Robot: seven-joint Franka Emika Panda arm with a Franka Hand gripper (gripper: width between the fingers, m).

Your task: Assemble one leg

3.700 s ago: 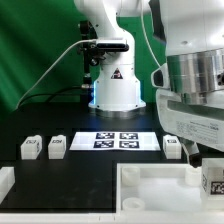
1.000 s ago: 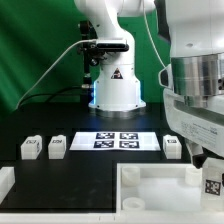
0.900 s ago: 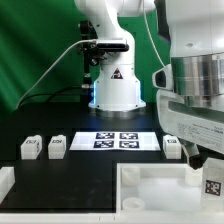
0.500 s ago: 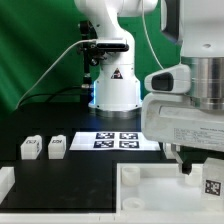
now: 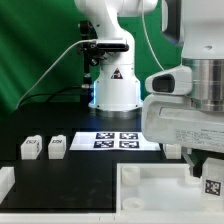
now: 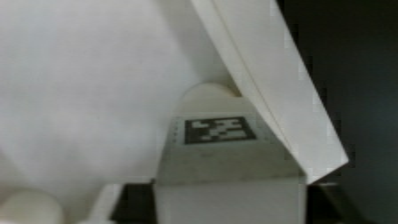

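Robot hand (image 5: 203, 170) pinching a tagged leg (image 5: 212, 184) inside the white tray (image 5: 150, 190), three legs (image 5: 44, 148) on bench (image 5: 80, 170)

Exterior view faces the robot base across the counter (image 5: 40, 170). Wrist view sits very near. Both show the leg (image 5: 212, 185) (image 6: 221, 150).

The small white plastic leg block (image 5: 212, 184) is seen as matt, with a printed black-and-white square tag on its face. The large white rimmed tray-like part (image 5: 150, 190) looks like smooth matt plastic. The black table surface (image 5: 80, 170) is rendered matt and even. The thin flat white marker board (image 5: 115, 141) appears paper-like, printed with tags. Three more small white blocks (image 5: 44, 148) look the same plastic. A smooth, slightly glossy casing is shown on the white robot base (image 5: 113, 85).
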